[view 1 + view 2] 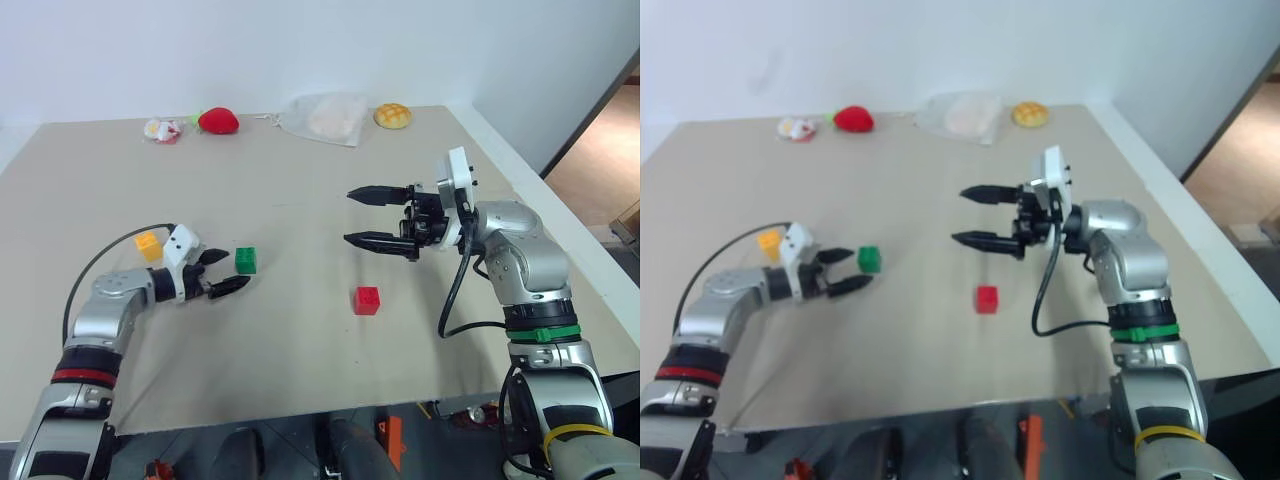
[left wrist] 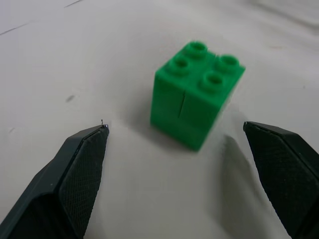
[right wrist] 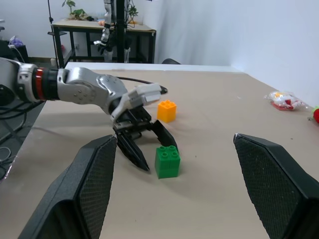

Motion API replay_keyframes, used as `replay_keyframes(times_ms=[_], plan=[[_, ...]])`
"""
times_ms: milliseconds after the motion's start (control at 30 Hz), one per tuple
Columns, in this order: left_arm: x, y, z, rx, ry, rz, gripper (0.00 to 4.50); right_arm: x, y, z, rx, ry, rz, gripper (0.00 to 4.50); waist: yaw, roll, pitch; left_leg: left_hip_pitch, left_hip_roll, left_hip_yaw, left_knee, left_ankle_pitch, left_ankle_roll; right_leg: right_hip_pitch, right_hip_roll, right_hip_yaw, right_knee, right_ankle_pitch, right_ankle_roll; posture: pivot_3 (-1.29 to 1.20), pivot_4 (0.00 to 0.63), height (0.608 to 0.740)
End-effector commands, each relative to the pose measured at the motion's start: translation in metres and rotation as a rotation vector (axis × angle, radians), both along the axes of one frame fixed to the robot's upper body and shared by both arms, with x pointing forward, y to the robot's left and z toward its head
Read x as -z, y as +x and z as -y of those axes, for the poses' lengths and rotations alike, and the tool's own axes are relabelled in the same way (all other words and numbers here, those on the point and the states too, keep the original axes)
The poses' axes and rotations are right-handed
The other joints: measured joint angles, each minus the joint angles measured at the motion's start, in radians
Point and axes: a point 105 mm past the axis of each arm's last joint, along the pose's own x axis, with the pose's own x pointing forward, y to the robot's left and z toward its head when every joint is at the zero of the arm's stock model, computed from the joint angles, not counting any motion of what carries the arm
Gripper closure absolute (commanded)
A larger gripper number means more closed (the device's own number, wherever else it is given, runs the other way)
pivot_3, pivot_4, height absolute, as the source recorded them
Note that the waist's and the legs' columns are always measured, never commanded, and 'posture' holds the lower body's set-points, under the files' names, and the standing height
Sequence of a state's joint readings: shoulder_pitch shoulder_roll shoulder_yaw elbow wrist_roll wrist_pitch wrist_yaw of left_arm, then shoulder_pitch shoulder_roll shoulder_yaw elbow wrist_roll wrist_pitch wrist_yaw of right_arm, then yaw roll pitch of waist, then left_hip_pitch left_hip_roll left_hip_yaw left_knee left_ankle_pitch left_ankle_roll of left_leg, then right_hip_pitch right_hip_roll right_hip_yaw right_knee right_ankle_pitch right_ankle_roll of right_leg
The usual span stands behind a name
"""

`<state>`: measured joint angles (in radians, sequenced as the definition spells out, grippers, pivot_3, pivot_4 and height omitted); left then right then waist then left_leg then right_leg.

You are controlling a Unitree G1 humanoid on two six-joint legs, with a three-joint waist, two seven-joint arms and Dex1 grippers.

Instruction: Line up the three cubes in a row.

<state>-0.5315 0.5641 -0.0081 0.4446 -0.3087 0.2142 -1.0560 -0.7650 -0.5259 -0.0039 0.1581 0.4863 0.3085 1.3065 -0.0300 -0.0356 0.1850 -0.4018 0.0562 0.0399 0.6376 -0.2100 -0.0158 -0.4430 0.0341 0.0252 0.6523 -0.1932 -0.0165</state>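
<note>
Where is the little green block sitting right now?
The green cube sits on the table's left side, just ahead of the open left gripper, untouched, with the yellow-orange cube farther left.

Beige table (image 1: 300, 380), red plush strawberry (image 1: 218, 121), yellow bun (image 1: 393, 116), clear bag (image 1: 325, 118), small wrapped packet (image 1: 161, 130) along far edge.

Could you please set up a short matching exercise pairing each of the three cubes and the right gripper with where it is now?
Things:
1. green cube
2. yellow-orange cube
3. red cube
4. right gripper

Places:
A. alone on the table, below the raised gripper
B. beside the left gripper's wrist, on the far side
C. held up off the table, jaws open, empty
D. just ahead of the open left gripper

Pairs: 1-D, 2-B, 3-A, 4-C
</note>
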Motion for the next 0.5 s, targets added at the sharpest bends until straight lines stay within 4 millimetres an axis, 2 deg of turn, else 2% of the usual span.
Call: replay_keyframes(times_ms=[33,200,233,500], plan=[[-0.0079,0.0052,0.0071,0.048,0.017,0.029,0.0,-0.0137,-0.005,0.0037,0.006,0.015,0.056,0.62,0.0,0.0,0.0,0.0,0.0,0.0,0.0,0.0,0.0,0.0,0.0,0.0,0.0,0.0,0.0,0.0,0.15,0.74],[-0.0063,0.0087,0.0123,0.079,0.014,0.015,0.0,-0.0135,-0.0041,0.0056,0.024,0.008,0.057,0.62,0.001,0.0,0.0,-0.001,0.0,-0.001,0.0,0.0,0.0,0.0,0.0,0.0,0.0,0.0,0.0,0.0,0.15,0.74],[-0.0055,0.0073,0.0129,0.091,0.01,0.009,0.55,-0.0129,-0.0039,0.006,0.028,0.005,0.057,0.57,0.001,0.0,0.0,-0.001,0.0,-0.001,0.0,0.0,0.0,0.0,0.0,0.0,0.0,0.0,0.0,0.0,0.15,0.74],[-0.0011,-0.0006,0.0132,0.141,0.031,-0.019,3.21,-0.0124,-0.0026,0.0058,0.037,0.005,0.055,0.57,0.001,0.0,0.0,-0.001,0.0,-0.001,0.0,0.0,0.0,0.0,0.0,0.0,0.0,0.0,0.0,0.0,0.15,0.74]])
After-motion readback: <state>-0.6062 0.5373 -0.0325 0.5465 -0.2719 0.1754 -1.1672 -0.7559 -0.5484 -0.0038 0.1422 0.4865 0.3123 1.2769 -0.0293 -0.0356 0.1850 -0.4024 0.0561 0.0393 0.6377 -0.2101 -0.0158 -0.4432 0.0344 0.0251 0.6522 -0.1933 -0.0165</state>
